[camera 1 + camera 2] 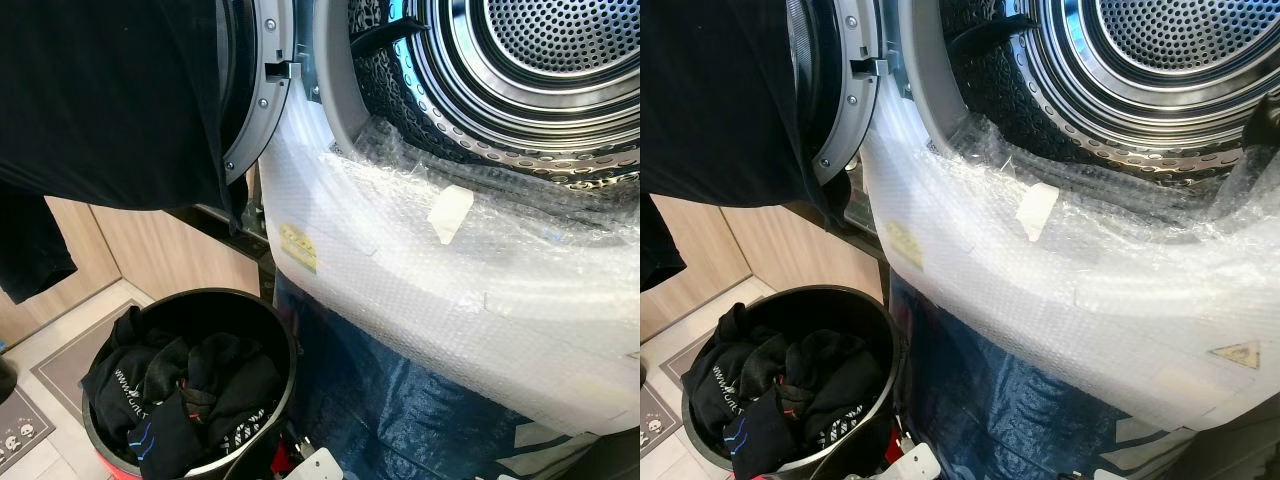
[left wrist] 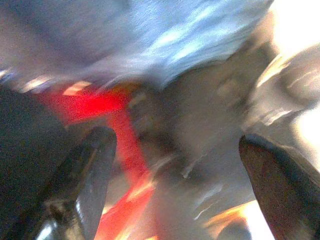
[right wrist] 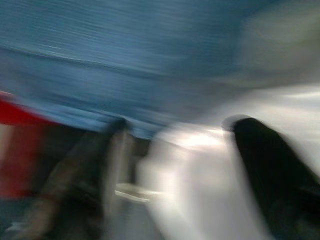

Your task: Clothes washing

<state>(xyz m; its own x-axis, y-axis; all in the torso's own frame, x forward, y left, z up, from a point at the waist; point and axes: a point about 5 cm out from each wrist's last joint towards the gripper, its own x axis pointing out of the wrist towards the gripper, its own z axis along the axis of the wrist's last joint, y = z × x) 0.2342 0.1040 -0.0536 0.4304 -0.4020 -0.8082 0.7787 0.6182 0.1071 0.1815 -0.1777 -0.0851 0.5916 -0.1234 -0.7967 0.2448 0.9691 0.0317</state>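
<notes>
The washing machine's steel drum stands open at the upper right, and bubble wrap covers its front below the opening. A black garment hangs at the upper left, in front of the open door. Lower left, a round black basket holds a pile of dark clothes. In the blurred left wrist view my left gripper is open beside something red, with nothing between its fingers. My right gripper is open too, before blurred blue and white surfaces.
Blue plastic film covers the machine's lower front. A wooden cabinet stands behind the basket. A grey mat lies on the tiled floor at the lower left. A strip of tape sticks to the bubble wrap.
</notes>
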